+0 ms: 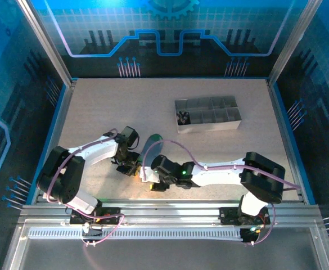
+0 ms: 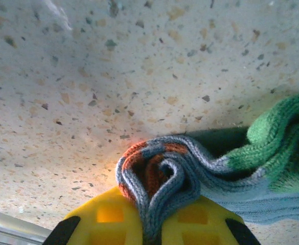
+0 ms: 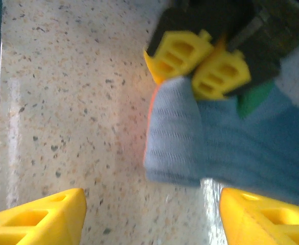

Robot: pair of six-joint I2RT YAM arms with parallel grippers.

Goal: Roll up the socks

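The left gripper point(image 2: 150, 222), at the bottom centre of its wrist view, pinches the curled orange-marked end of the blue-grey sock point(image 2: 164, 168) lying on the speckled table point(image 2: 88, 76), while the right gripper point(image 3: 152, 214) stands spread, fingers in the lower corners, the sock's fold just above their gap.

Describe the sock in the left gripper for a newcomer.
Start at the speckled table, near edge, just left of centre. There the left gripper pinches a blue-grey striped sock; its green toe and orange-red-marked cuff mark it out.
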